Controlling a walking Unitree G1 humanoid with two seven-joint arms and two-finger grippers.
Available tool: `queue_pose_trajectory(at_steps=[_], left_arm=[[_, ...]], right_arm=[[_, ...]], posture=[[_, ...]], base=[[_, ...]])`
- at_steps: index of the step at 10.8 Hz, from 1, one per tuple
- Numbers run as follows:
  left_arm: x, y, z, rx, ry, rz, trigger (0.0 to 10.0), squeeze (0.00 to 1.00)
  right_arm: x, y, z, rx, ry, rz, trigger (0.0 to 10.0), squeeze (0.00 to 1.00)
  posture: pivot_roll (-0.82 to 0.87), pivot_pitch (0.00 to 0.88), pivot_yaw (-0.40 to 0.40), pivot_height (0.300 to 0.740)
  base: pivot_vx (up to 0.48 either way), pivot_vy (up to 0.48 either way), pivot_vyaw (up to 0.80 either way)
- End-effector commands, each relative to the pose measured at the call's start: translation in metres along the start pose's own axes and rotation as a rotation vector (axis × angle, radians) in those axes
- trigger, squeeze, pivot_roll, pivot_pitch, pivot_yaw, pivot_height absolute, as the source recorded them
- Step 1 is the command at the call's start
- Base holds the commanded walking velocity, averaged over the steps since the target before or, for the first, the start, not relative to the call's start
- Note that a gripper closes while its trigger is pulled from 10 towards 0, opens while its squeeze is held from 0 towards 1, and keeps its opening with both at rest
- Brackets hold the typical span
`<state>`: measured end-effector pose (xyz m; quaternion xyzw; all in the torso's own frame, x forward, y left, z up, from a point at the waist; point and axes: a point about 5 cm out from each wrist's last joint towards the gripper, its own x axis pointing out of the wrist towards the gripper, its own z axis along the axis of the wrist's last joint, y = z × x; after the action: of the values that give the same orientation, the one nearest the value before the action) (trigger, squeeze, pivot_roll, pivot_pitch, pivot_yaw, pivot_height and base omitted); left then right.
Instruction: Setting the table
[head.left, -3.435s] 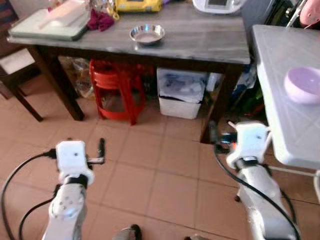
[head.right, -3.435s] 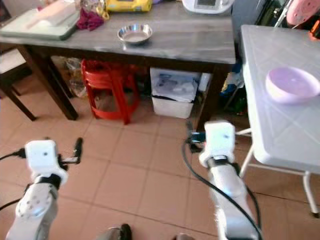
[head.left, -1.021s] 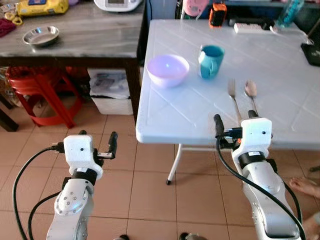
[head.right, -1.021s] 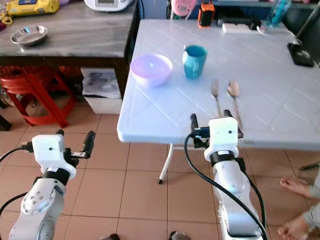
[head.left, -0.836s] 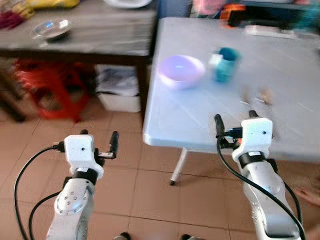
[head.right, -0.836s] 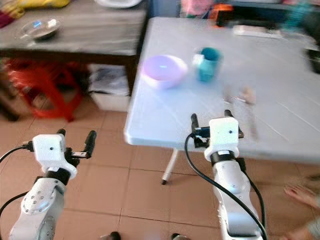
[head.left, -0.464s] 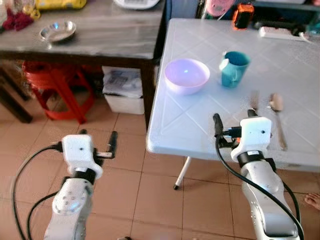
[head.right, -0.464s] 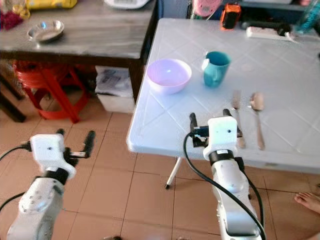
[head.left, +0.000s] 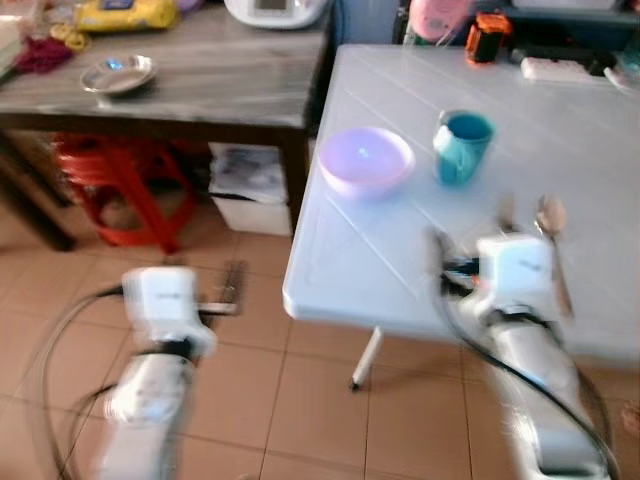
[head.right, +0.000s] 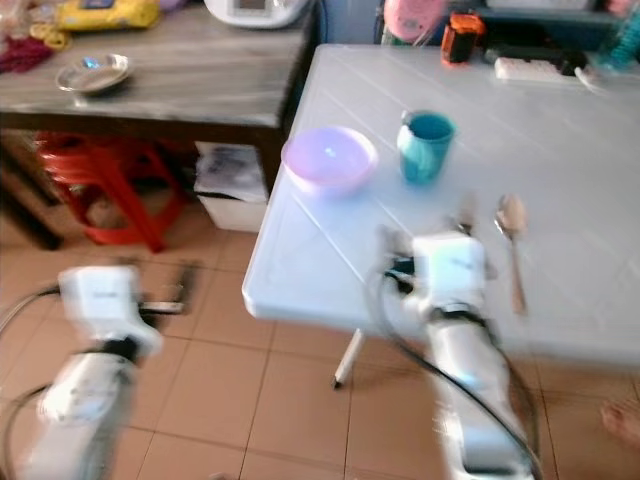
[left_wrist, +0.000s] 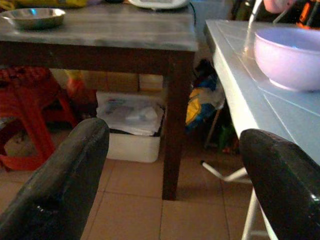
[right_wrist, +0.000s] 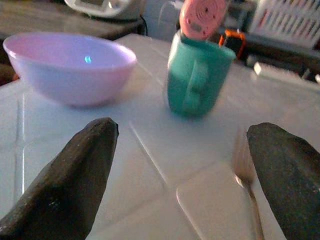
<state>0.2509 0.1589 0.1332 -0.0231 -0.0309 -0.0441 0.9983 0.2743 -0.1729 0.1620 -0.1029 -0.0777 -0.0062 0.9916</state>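
Right hand (right_wrist: 180, 175): over the near edge of the white desk, fingers spread wide, holding nothing; blurred in the head views.
Left hand (left_wrist: 175, 175): out over the floor beside the white desk, a little above the height of its top, fingers wide apart and empty.
White desk (head.right: 590, 130): pale plastic top with a moulded diamond pattern, on thin white legs.
Pink bowl (head.right: 329, 157): upright near the desk's left edge, ahead of the right hand.
Teal mug (head.right: 425, 146): upright just beside the bowl, on its right, not touching.
Fork (right_wrist: 248, 186): flat on the desk right of the right hand, nearer than the mug.
Spoon (head.right: 513, 240): lies beside the fork, on its right, roughly parallel.
Far edge: an orange-and-black object (head.right: 455, 38), a white power strip (head.right: 535, 67) and a pink round thing (head.right: 407, 18), all blurred.
Wooden desk (head.left: 230, 85): dark legs, grey top, to the left of the white desk.
On it: a steel dish (head.left: 118, 73), a yellow pack (head.left: 125, 14) and a white appliance (head.left: 277, 10) at the back.
Under it: a red stool (head.left: 110, 185) and a white bin (head.left: 252, 185).
Floor (head.left: 320, 400): terracotta tiles.
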Motion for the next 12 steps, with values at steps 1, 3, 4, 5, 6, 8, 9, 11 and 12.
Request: queue_pose_trajectory(at_steps=[1, 3, 4, 5, 6, 8, 9, 11, 12], left_arm=[[-0.004, 0.010, 0.000, 0.017, 0.006, 0.029, 10.0, 0.00], [-0.005, 0.010, 0.000, 0.018, 0.007, 0.027, 10.0, 0.00], [-0.004, 0.010, 0.000, 0.018, 0.006, 0.025, 10.0, 0.00], [-0.005, 0.008, -0.001, 0.023, 0.008, 0.016, 10.0, 0.00], [-0.005, 0.009, -0.002, 0.024, 0.013, 0.018, 10.0, 0.00], [-0.005, 0.008, -0.002, 0.036, 0.011, 0.020, 10.0, 0.00], [-0.006, 0.008, -0.002, 0.033, 0.012, 0.019, 10.0, 0.00], [-0.006, 0.009, -0.002, 0.023, 0.008, 0.019, 10.0, 0.00], [-0.008, 0.008, -0.001, 0.027, 0.000, 0.013, 10.0, 0.00]], right_arm=[[0.001, 0.009, 0.005, 0.014, -0.026, 0.026, 10.0, 0.00], [0.001, 0.010, 0.006, 0.015, -0.027, 0.029, 10.0, 0.00], [0.001, 0.010, 0.007, 0.014, -0.030, 0.029, 10.0, 0.00], [0.000, 0.009, 0.007, 0.014, -0.031, 0.026, 10.0, 0.00], [-0.001, 0.010, 0.007, 0.007, -0.034, 0.029, 10.0, 0.00], [-0.004, 0.015, 0.005, 0.001, -0.031, 0.049, 10.0, 0.00], [-0.005, 0.018, 0.005, -0.006, -0.036, 0.066, 10.0, 0.00], [-0.006, 0.024, 0.005, -0.003, -0.037, 0.121, 10.0, 0.00], [-0.008, 0.029, 0.006, -0.009, -0.042, 0.155, 10.0, 0.00]], posture=[[-0.09, 0.187, 0.015, 0.740], [-0.09, 0.188, 0.016, 0.740], [-0.09, 0.189, 0.017, 0.740], [-0.09, 0.189, 0.017, 0.740], [-0.09, 0.189, 0.017, 0.740], [-0.09, 0.191, 0.020, 0.740], [-0.09, 0.192, 0.020, 0.740], [-0.09, 0.194, 0.020, 0.740], [-0.09, 0.194, 0.020, 0.740]], base=[[0.300, 0.000, 0.00], [0.298, 0.000, 0.00], [0.296, 0.000, 0.00], [0.296, 0.000, 0.00], [0.285, 0.000, 0.00], [0.358, 0.000, 0.00], [0.458, 0.000, 0.00], [0.146, 0.000, 0.00], [0.000, 0.000, 0.00]])
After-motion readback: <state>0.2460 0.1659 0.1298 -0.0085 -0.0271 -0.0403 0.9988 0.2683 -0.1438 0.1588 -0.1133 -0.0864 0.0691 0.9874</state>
